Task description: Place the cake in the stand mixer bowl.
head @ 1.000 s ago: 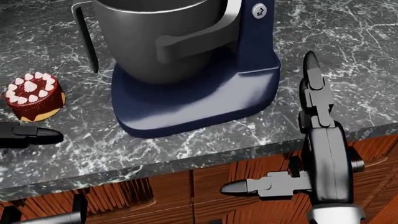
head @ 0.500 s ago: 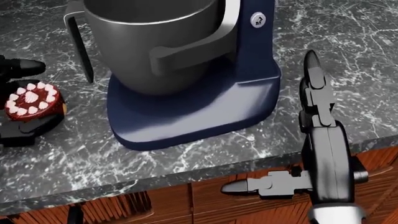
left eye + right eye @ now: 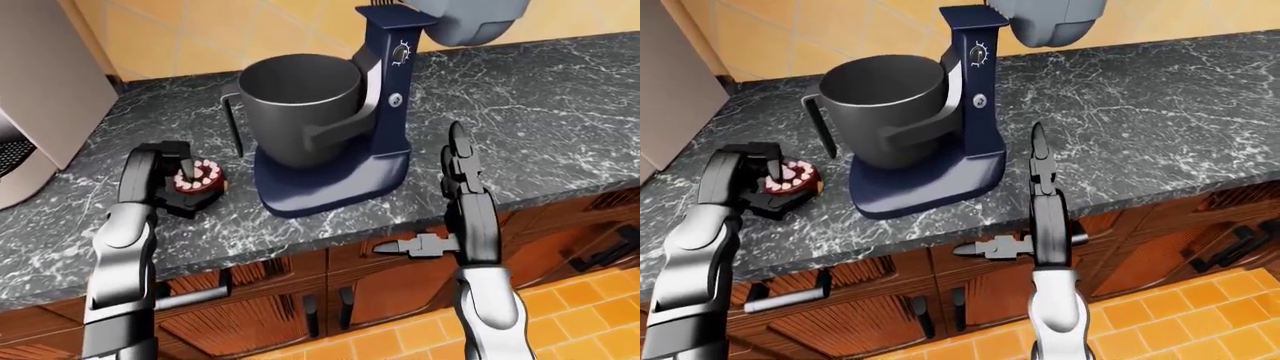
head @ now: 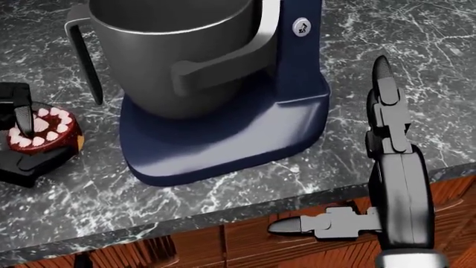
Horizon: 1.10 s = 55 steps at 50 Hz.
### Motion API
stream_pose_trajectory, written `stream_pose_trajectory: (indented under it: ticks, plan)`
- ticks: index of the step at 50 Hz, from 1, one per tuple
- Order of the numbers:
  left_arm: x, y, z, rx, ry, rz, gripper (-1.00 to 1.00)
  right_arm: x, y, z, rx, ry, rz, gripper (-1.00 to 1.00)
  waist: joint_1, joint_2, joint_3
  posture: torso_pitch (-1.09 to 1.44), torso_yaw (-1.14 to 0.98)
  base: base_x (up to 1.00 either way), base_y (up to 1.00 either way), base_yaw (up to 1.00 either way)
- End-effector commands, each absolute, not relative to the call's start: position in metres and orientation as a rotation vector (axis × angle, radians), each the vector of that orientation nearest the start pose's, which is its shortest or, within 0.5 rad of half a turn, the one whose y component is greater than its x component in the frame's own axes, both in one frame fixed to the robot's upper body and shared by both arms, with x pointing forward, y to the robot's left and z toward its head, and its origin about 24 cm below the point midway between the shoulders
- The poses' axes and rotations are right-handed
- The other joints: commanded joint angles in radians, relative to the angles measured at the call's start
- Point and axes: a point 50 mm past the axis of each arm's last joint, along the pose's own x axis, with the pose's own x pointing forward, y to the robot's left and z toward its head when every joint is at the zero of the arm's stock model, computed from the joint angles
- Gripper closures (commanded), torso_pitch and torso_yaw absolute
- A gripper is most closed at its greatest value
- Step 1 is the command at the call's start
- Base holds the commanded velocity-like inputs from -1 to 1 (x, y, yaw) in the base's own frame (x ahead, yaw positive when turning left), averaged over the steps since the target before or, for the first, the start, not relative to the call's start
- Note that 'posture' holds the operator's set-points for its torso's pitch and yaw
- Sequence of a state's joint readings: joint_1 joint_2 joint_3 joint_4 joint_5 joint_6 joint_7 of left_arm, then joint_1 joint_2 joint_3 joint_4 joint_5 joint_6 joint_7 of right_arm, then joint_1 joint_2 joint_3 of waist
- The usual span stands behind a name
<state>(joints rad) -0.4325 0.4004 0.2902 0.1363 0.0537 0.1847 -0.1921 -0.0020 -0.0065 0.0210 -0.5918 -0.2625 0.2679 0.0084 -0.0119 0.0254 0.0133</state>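
Observation:
The small chocolate cake (image 4: 43, 132), topped with pink-white dollops, rests on the dark marble counter (image 4: 417, 33) at the left of the head view. My left hand (image 3: 178, 184) is shut on it, with one finger (image 4: 22, 114) across its top and another finger (image 4: 29, 162) under its near side. To its right stands the navy stand mixer (image 4: 223, 139), its head (image 3: 470, 19) tilted up. Its grey steel bowl (image 3: 300, 97) is uncovered. My right hand (image 4: 394, 178) hovers open at the counter's edge right of the mixer, fingers straight and thumb pointing left.
A steel appliance (image 3: 40, 82) stands at the counter's far left. Wooden cabinet doors (image 3: 260, 292) with dark handles run below the counter edge, above an orange tiled floor (image 3: 400, 341). The bowl's handle (image 4: 82, 56) sticks out toward the cake.
The left hand came in around the cake and closed, one finger now lying over its top. The whole picture shifted slightly, so the camera moved. The right hand kept its pose.

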Motion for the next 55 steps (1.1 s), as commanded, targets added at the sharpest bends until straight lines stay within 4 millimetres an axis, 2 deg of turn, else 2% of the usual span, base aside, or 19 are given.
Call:
stream_pose_trajectory:
  ticks: [1, 12, 46, 55]
  plan:
    - [0.319, 0.265, 0.178, 0.362, -0.222, 0.121, 1.00, 0.227, -0.149, 0.166, -0.242, -0.409, -0.081, -1.00, -0.001, 0.005, -0.020, 0.00, 0.00, 0.00, 0.00, 0.00]
    - [0.318, 0.269, 0.204, 0.376, -0.263, 0.132, 1.00, 0.227, -0.149, 0.166, -0.243, -0.412, -0.081, -1.00, -0.002, 0.001, -0.015, 0.00, 0.00, 0.00, 0.00, 0.00]
    - [0.320, 0.276, 0.242, 0.403, -0.334, 0.161, 1.00, 0.223, -0.152, 0.174, -0.247, -0.426, -0.093, -1.00, 0.005, -0.004, -0.014, 0.00, 0.00, 0.00, 0.00, 0.00]
    - [0.322, 0.277, 0.258, 0.407, -0.361, 0.177, 1.00, 0.224, -0.151, 0.173, -0.246, -0.426, -0.092, -1.00, 0.005, -0.004, -0.014, 0.00, 0.00, 0.00, 0.00, 0.00]
